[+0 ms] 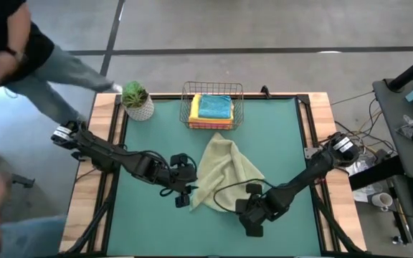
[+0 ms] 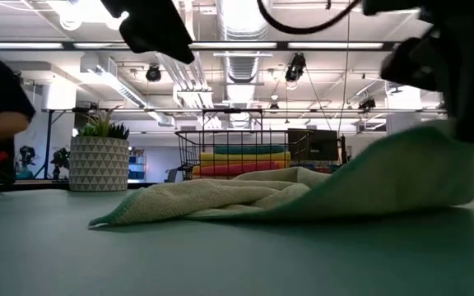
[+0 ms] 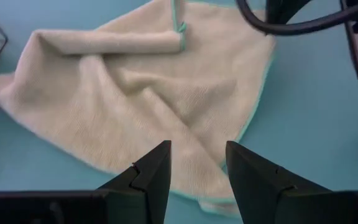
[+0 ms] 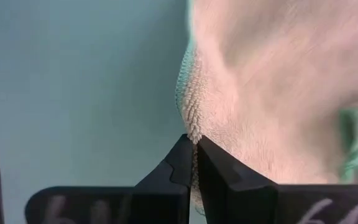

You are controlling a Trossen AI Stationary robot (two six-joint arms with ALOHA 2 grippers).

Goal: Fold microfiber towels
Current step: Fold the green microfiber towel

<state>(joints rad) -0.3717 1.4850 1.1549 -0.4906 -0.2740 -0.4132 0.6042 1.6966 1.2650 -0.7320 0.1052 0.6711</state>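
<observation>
Pale sage towel (image 1: 224, 175) rumpled on the green table mat (image 1: 285, 136), spread loosely between the two grippers, long run slanting from the wire basket (image 1: 212, 104) side down toward the near corners. Right gripper (image 4: 192, 163) pinched fully shut on the towel's teal-stitched hem, a thin fold of edge caught right at the fingertips, cloth fanning away ahead and to one side of them, bare mat on the other. From the table-level camera, that held side lifted off the mat into a rising slope, the rest slack and flat. Left gripper (image 3: 197, 163) partly open, nothing between the fingers, poised well above the opposite near edge, hem lying directly ahead of and beneath the fingertips, bulk of the cloth stretching beyond. Probably the corner-grab stage of a fold: one corner secured, the other not yet taken. Next, likely a descent of the left fingers onto the edge below, that arm being much the nearer to it. Other towels (image 1: 214, 108), teal over yellow and orange, stacked in the basket well beyond both grippers. Potted plant (image 1: 136, 99) beside the basket; a person (image 1: 20, 50) off the table's far left corner.
</observation>
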